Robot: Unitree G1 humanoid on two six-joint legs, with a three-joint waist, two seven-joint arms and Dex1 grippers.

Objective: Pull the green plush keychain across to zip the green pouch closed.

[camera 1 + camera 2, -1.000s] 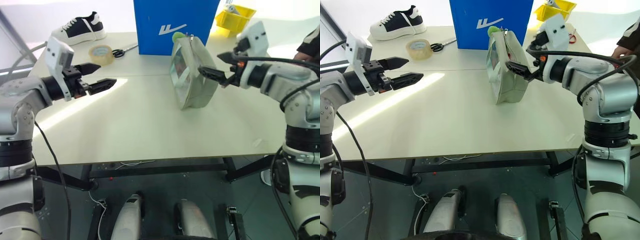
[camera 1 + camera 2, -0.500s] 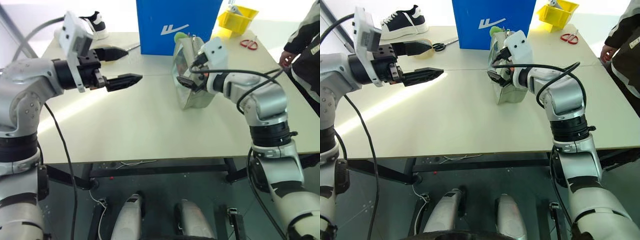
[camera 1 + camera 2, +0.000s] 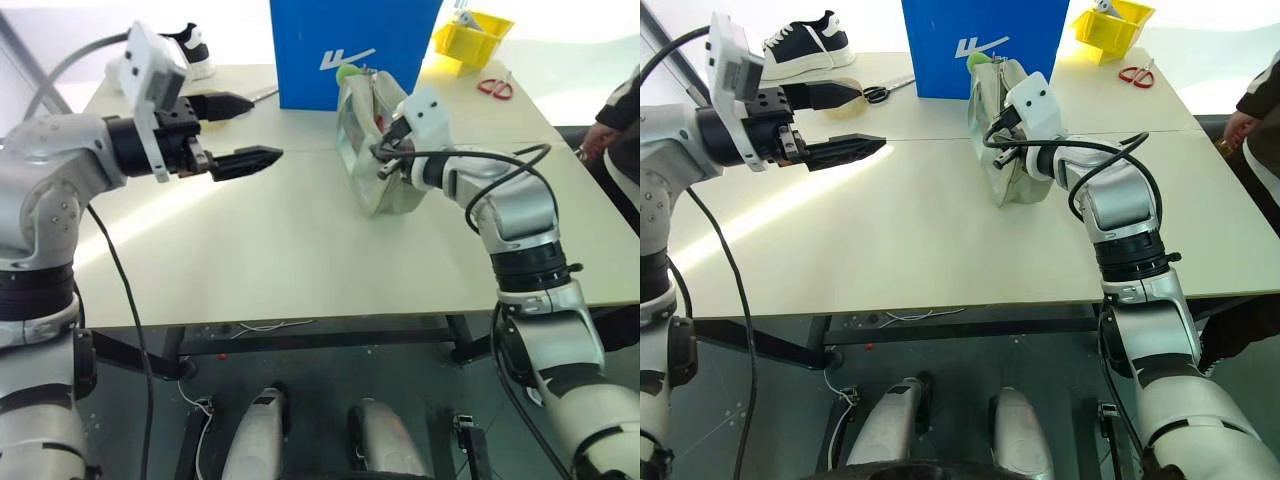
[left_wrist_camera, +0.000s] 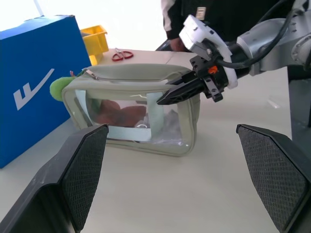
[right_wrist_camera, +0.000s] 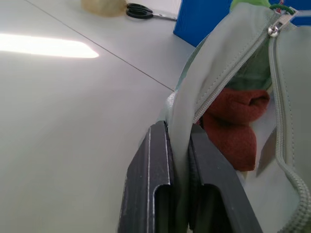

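The pale green pouch [image 3: 372, 130] stands on its edge on the table in front of the blue box, its zipper open, with red contents [image 5: 238, 126] showing. The lime green plush keychain [image 3: 350, 73] sits at the pouch's far end, against the box. My right gripper [image 5: 177, 128] is shut on the fabric lip of the pouch's near end, beside the zipper track. My left gripper [image 3: 267, 127] hovers open over the table to the left of the pouch, well apart from it, pointing toward it; in the left wrist view the keychain [image 4: 59, 88] hangs off the pouch's end.
A tall blue box [image 3: 350, 45] stands right behind the pouch. A yellow bin [image 3: 470, 30] and red scissors [image 3: 495, 87] lie at the back right. A sneaker [image 3: 810, 42] and black scissors [image 3: 880, 93] are at the back left. A person [image 3: 620, 120] stands at the table's right side.
My right gripper came down onto the pouch's near end and shut on its fabric edge. My left gripper rose and moved right, staying open.
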